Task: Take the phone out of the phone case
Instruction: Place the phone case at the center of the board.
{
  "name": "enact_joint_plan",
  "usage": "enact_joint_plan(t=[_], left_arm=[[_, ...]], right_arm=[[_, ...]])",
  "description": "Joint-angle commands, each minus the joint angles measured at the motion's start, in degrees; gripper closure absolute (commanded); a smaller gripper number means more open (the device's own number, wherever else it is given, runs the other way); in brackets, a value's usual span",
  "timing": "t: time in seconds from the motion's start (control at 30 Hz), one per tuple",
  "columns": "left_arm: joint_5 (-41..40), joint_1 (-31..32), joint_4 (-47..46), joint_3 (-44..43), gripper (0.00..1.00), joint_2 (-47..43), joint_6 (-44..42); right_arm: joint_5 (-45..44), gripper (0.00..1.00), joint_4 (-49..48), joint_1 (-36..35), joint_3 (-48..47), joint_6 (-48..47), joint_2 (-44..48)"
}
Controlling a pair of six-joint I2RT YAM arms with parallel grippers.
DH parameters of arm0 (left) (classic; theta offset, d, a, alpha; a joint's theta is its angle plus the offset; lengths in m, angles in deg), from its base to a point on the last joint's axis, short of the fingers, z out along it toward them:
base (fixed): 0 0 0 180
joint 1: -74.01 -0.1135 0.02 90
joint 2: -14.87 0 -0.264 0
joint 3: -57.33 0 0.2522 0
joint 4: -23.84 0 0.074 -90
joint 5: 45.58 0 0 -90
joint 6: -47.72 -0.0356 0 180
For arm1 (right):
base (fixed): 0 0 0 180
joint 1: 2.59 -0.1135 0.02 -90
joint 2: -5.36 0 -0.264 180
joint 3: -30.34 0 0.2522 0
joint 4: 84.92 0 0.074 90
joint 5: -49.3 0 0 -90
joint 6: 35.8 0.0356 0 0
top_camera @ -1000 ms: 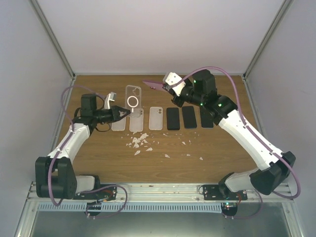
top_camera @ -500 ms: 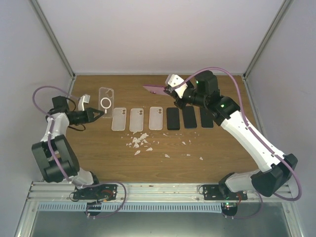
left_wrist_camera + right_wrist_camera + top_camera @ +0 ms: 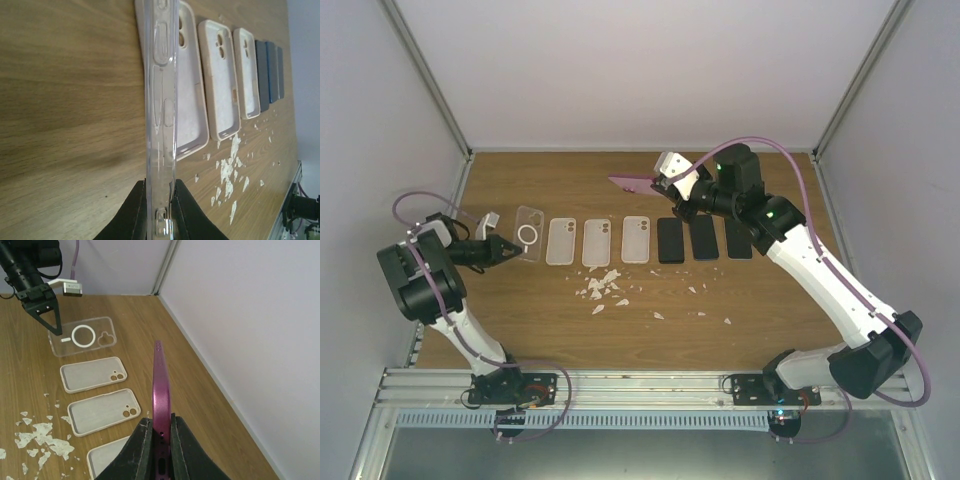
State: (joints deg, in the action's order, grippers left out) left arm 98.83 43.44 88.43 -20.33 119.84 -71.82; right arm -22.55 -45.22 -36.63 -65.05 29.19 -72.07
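Observation:
My right gripper (image 3: 667,187) is shut on a purple phone (image 3: 635,182), held edge-on above the back of the table; the right wrist view shows its thin purple edge (image 3: 161,390) between the fingers. My left gripper (image 3: 510,247) is shut on the end of a clear phone case (image 3: 527,233) with a white ring, low over the table at the far left. The left wrist view shows the case (image 3: 161,100) edge-on between the black fingers. It also shows in the right wrist view (image 3: 82,336). Phone and case are apart.
Three whitish empty cases (image 3: 597,241) and three dark phones (image 3: 703,238) lie in a row on the wooden table (image 3: 770,310). White flakes (image 3: 603,286) are scattered in front of them. Walls close in the left, back and right.
My left gripper has swung left and nearer with the clear case, bringing it down beside the row of whitish cases. The right gripper with the purple phone has barely moved.

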Motion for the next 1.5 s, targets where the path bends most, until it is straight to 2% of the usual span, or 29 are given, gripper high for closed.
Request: enact_joint_plan(t=[0.0, 0.3, 0.5, 0.63, 0.83, 0.9, 1.03, 1.3, 1.47], left_arm=[[-1.8, -0.5, 1.9, -2.7, 1.0, 3.7, -2.1], [-6.1, -0.5, 1.6, -5.9, 0.99, 9.6, 0.5], [-10.6, -0.4, -1.0, -5.8, 0.87, 10.2, 3.0], [-13.9, -0.4, -3.1, -4.6, 0.7, 9.0, 5.1], [-18.9, -0.5, -5.4, -4.1, 0.31, 5.1, 7.0], [-19.0, -0.5, -5.2, -4.8, 0.19, 3.3, 7.0], [-16.3, -0.3, -3.7, -7.6, 0.02, -1.5, 6.6], [-7.1, 1.0, 1.0, -22.2, 0.01, -9.8, 5.0], [3.2, 6.3, 6.6, -30.8, 0.01, -14.8, 0.2]], right_arm=[[1.4, 1.0, -2.7, 0.5, -0.4, 0.3, 0.7], [1.4, 1.0, -2.5, 0.5, -0.4, 0.0, 0.2], [1.7, 1.0, -2.6, 0.5, -0.5, 0.2, -0.5], [1.9, 1.0, -2.3, 0.4, -0.9, 0.1, -0.8], [3.1, 1.0, -1.8, 0.5, -1.8, 0.2, -0.5], [3.5, 1.0, -1.6, 0.5, -2.0, 0.5, -0.2], [4.2, 1.0, -1.4, 0.5, -2.5, 1.0, 0.5], [7.6, 0.99, -0.6, 1.8, -5.0, 3.4, 2.0], [12.0, 1.0, -0.1, 3.9, -6.6, 6.2, 2.7]])
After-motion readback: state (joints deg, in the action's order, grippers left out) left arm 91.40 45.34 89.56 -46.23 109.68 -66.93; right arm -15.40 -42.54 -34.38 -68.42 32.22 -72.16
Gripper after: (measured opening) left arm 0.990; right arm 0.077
